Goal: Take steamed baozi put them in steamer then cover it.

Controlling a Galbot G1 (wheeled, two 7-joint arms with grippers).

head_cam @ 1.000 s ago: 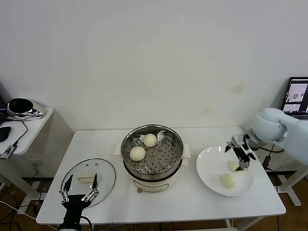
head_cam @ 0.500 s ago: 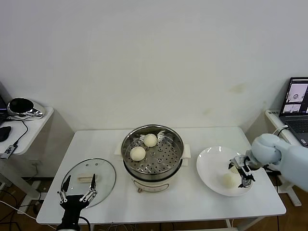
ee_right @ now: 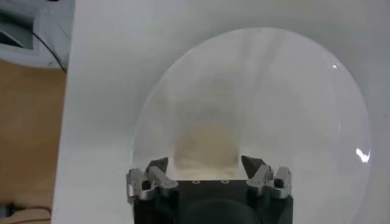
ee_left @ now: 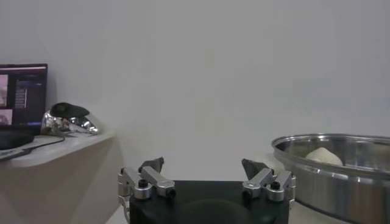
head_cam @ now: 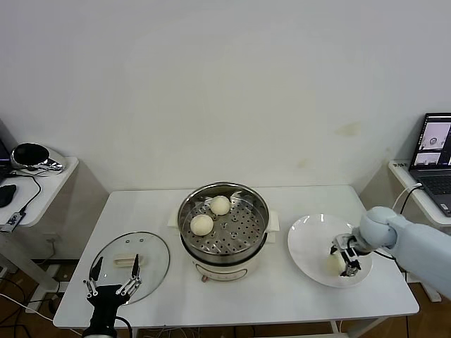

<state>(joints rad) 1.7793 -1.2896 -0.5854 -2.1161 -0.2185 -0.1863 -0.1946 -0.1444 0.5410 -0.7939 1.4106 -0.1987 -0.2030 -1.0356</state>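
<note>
While the right gripper point(head_cam: 344, 258) sits low over the plate point(head_cam: 304, 246), fingers spread either side of a bun point(ee_right: 206, 145), nothing is clamped yet. Bun looks soft and light: pinch gently across its widest part. Round, no long axis. Two buns in steamer point(head_cam: 223, 192). Left gripper point(head_cam: 111, 280) open, idle by lid point(head_cam: 149, 248).

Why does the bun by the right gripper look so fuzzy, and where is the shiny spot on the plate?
Right wrist view: the bun sits very near the camera between the open right gripper fingers, so it blurs; a bright glint marks the plate rim. Head view: the same bun shows only partly behind the gripper.
</note>
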